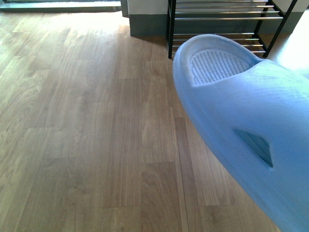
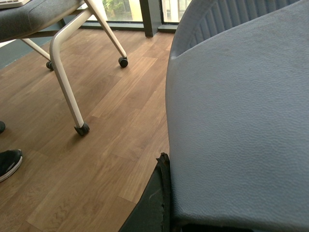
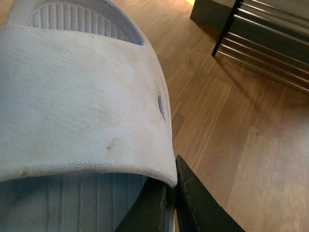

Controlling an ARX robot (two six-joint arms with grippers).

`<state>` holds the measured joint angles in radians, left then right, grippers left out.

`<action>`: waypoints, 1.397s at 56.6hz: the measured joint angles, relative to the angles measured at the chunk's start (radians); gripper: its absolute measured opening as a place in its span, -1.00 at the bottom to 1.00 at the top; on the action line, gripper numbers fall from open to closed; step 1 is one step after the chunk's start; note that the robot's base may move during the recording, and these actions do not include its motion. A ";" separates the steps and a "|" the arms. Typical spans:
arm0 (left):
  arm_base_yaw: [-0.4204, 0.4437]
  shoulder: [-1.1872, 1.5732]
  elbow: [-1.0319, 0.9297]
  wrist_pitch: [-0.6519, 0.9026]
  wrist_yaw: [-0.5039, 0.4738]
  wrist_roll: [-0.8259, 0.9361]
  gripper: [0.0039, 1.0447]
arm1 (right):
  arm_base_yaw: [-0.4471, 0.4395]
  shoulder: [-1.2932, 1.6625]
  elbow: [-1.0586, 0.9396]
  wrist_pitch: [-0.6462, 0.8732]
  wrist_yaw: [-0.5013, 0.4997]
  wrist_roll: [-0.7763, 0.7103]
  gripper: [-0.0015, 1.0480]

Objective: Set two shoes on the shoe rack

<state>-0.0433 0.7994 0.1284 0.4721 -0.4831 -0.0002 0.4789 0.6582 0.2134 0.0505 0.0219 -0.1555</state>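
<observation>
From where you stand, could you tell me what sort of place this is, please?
Probably an office or indoor test room: it has a wood-plank floor, a tiered shoe rack standing against the wall, and a rolling chair on castors.

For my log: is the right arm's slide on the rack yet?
Off. The right gripper clamps the slide above the floor; the shoe rack stands behind it, apart.

The wood-plank floor [image 1: 87, 145] carries the black-framed shoe rack [image 1: 222, 18] and a white-legged chair [image 2: 67, 82] on castors.
</observation>
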 joint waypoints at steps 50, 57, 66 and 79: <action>0.000 0.000 0.000 0.000 0.004 0.000 -0.97 | 0.001 0.000 0.000 0.000 0.003 0.000 -0.97; 0.000 0.000 0.000 0.000 0.004 0.000 -0.97 | 0.001 0.000 0.000 0.000 0.004 0.000 -0.97; 0.000 0.000 0.000 0.000 0.004 0.000 -0.97 | 0.001 0.000 0.000 0.000 0.004 0.000 -0.97; 0.000 0.000 0.000 0.000 0.004 0.000 -0.97 | 0.001 0.000 0.000 0.000 0.004 0.000 -0.97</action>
<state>-0.0437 0.7994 0.1284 0.4721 -0.4793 -0.0002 0.4797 0.6582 0.2131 0.0505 0.0261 -0.1555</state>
